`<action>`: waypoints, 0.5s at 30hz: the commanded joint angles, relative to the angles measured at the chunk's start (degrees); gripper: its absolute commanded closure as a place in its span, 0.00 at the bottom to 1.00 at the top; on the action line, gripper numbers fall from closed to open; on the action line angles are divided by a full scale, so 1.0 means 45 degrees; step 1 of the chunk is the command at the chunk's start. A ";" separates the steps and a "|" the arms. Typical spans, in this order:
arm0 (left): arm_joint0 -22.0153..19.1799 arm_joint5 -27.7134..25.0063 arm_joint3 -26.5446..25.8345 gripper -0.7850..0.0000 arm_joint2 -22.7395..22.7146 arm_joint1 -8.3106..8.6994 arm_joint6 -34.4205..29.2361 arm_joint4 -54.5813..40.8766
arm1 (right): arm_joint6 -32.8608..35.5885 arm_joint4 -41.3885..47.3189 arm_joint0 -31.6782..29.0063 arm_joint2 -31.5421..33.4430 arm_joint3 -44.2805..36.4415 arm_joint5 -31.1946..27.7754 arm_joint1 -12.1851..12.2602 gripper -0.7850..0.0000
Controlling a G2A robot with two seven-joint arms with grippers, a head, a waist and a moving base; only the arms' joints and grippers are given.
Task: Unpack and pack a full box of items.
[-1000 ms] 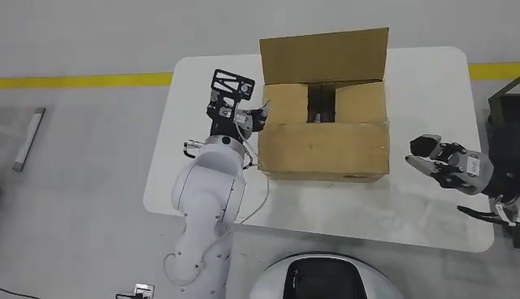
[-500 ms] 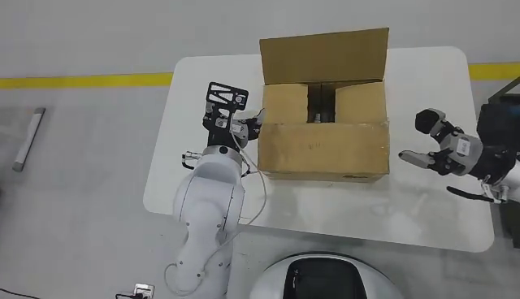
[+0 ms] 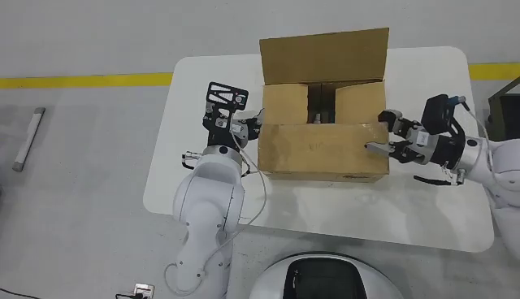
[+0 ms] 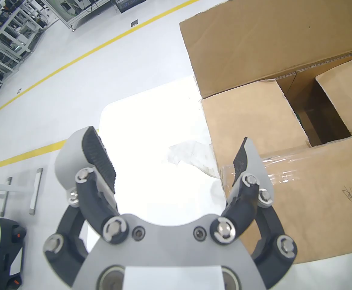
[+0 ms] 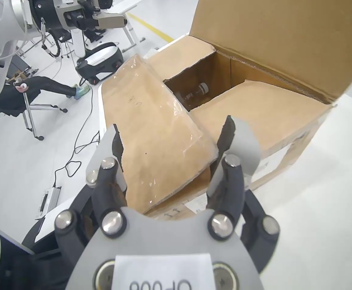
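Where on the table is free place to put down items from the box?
Widest bare patch: the table strip between the box front and the near edge. The far corners beside the raised back flap are free too. Crowded: both box ends, where the left gripper and right gripper sit, jaws open.

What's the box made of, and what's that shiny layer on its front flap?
The box: plain brown cardboard, likely corrugated, matte, with rough torn edges. The shiny layer: seemingly clear plastic packing tape, glossy and wrinkled, catching highlights.
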 commanded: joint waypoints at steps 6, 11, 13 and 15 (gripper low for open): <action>0.0000 0.0000 0.0000 0.00 0.0000 0.0000 0.0000 0.0000 | 0.0116 0.0465 -0.0393 0.0062 -0.0513 -0.0383 0.0146 1.00; 0.0026 0.0006 -0.0001 0.00 0.0004 0.0002 0.0066 -0.0022 | 0.0612 0.1446 -0.1107 0.0443 -0.1252 -0.0820 0.0329 1.00; 0.0103 -0.0065 -0.0044 0.00 0.0066 0.0022 0.0463 -0.0041 | 0.0786 0.1730 -0.1369 0.0608 -0.1571 -0.0995 0.0402 1.00; 0.0050 -0.0206 -0.0048 0.00 0.0182 0.0031 0.0533 -0.0083 | 0.0883 0.1981 -0.1603 0.0738 -0.1850 -0.1118 0.0466 1.00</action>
